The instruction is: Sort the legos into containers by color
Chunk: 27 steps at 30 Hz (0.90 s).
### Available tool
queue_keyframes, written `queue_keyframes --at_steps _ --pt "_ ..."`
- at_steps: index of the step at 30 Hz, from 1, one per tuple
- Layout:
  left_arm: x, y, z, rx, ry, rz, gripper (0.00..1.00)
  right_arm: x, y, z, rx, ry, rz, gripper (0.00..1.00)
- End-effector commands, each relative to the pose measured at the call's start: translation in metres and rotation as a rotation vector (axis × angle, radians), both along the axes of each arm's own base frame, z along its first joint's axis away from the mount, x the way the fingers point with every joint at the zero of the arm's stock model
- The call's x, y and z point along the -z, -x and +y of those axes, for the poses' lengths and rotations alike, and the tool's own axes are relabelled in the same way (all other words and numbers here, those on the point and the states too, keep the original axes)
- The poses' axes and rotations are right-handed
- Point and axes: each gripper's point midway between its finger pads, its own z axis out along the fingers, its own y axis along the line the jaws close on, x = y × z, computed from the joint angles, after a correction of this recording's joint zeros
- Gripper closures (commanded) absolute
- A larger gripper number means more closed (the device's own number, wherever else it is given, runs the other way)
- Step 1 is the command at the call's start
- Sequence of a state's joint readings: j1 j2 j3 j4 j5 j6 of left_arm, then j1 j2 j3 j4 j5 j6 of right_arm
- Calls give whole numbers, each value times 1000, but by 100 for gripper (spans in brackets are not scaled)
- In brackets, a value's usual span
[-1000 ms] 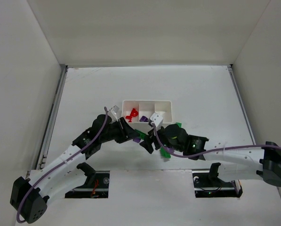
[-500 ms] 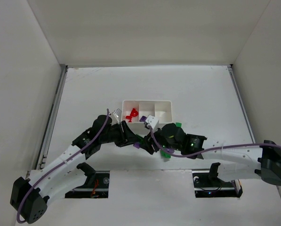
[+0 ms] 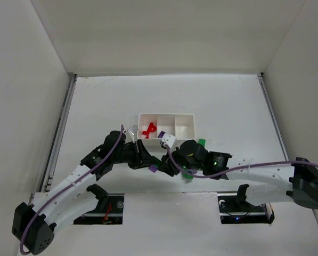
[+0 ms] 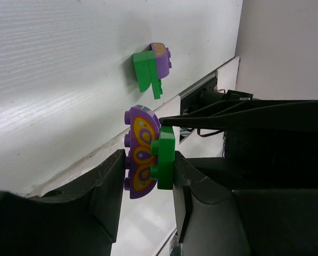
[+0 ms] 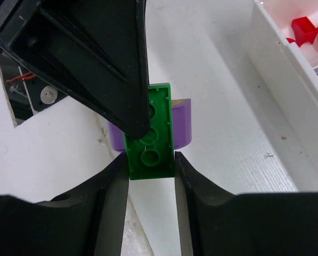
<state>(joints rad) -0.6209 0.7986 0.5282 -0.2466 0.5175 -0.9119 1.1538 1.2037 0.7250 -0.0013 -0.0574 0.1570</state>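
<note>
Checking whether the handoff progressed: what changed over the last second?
The purple-green lego pair, gripped by left tool and right tool together, moved toward the near edge; the right tool also slid that way, away from the tray. No release seen. Red legos in the tray stayed put.

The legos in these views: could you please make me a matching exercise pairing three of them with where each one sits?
Things:
1. red legos
2. joined butterfly-green piece
3. loose green-purple pair

Places:
A. lying free on the table
B. held between the fingers of the left gripper
C. in the left compartment of the tray

Pairs: 1-C, 2-B, 3-A.
</note>
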Motion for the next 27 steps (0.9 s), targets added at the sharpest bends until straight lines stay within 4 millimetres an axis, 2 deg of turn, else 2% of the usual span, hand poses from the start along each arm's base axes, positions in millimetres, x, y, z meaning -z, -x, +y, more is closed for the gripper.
queue_keyframes --at_steps 1,4,7,10,14,17,21,24,27 --pt "-19 0 -2 27 43 -47 84 -10 8 9 -36 -13 16 64" --pt "-21 -1 -1 25 50 -51 84 -11 10 10 -47 -20 20 70" --pt "-24 -3 -2 22 61 -55 84 -9 11 11 -52 -17 27 69" --pt "-27 -4 -4 25 75 -60 84 -4 13 12 -55 -10 38 58" --pt "-29 -3 -4 31 79 -62 84 -1 15 13 -60 -1 41 58" --pt "-31 -4 -4 33 77 -64 84 -2 14 13 -58 -2 36 50" --pt "-30 -4 -4 31 76 -65 84 -2 15 14 -66 -3 37 51" --pt "-29 -5 -4 33 72 -63 84 -3 14 14 -63 -6 32 62" --pt "-29 -4 -4 34 72 -62 84 -8 13 14 -61 -21 24 64"
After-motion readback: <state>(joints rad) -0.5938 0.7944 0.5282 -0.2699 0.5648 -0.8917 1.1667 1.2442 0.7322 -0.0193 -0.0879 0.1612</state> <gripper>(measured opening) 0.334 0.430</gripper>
